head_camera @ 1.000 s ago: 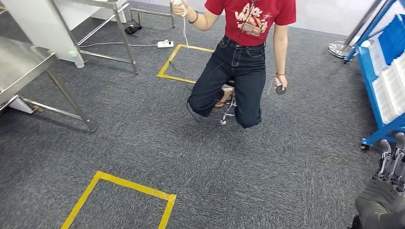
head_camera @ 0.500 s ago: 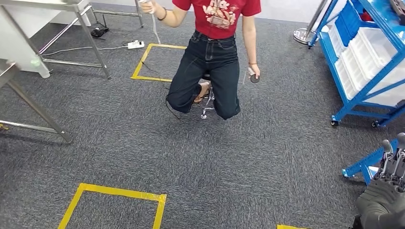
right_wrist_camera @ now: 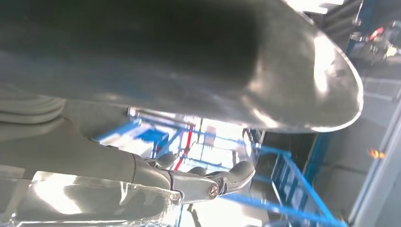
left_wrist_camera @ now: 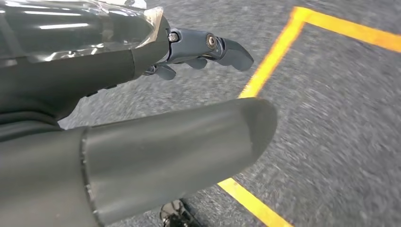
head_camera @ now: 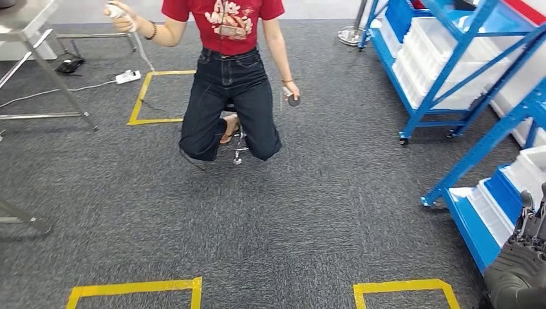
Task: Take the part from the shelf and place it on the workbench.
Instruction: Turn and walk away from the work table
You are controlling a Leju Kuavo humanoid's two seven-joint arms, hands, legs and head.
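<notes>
Head view, early stage of the task. The grey carpet takes up most of the frame. At two to four o'clock stand the blue shelf racks, holding white bins and blue trays; a nearer rack sits at four o'clock, just beside the right hand. At ten o'clock the legs of a steel workbench enter from the edge, well apart from the racks. At twelve o'clock a person in a red shirt sits on a stool, a controller in each hand. Yellow tape squares mark the floor at five, seven and eleven o'clock.

The part itself cannot be picked out; by judgement it lies in one of the bins. The right hand holds nothing, its fingers extended toward the near rack. The left hand, seen at the wrist above the carpet and tape, is likewise empty with fingers apart.

Nothing of the task is yet done: approach to the shelf, grasp, carry and placement on the workbench all remain.
</notes>
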